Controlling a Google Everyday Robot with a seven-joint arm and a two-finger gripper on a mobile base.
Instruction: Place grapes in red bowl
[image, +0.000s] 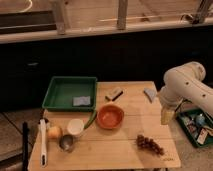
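Observation:
The grapes (149, 144), a small dark reddish-purple bunch, lie on the wooden table (125, 155) near its front right corner. The red bowl (110, 116) sits near the table's middle, left of and behind the grapes, and looks empty. My white arm (184, 85) comes in from the right. The gripper (166, 116) hangs at the table's right edge, above and to the right of the grapes and apart from them. It is well to the right of the bowl.
A green tray (60, 89) with a grey pad (82, 101) stands at the back left. A white cup (76, 126), a yellowish fruit (54, 132), a metal cup (66, 143) and a white-handled tool (43, 142) are front left. A green bin (196, 132) stands off the right.

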